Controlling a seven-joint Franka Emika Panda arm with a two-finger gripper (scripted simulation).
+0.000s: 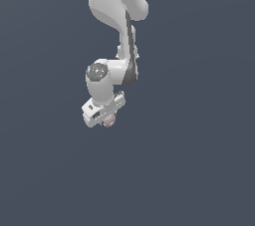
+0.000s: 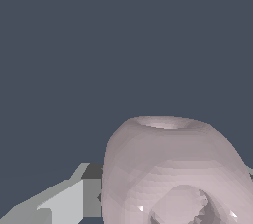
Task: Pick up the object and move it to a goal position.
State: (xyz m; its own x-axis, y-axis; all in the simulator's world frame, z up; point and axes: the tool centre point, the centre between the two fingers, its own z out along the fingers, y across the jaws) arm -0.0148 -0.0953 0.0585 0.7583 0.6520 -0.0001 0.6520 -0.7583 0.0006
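The object (image 1: 110,119) is a tiny pale pink knobbly lump, peeking out under the white hand of the arm in the exterior view. In the wrist view the object (image 2: 168,164) fills the lower part of the picture, with a dimple on its face. My gripper (image 1: 107,119) hangs low in mid-scene and is shut on the object. One grey finger (image 2: 64,203) presses against the lump's side. The other finger is almost wholly hidden behind the lump.
The white arm (image 1: 112,6) comes down from the top of the exterior view. A plain dark grey-blue ground (image 1: 199,160) lies all around. No goal marker shows.
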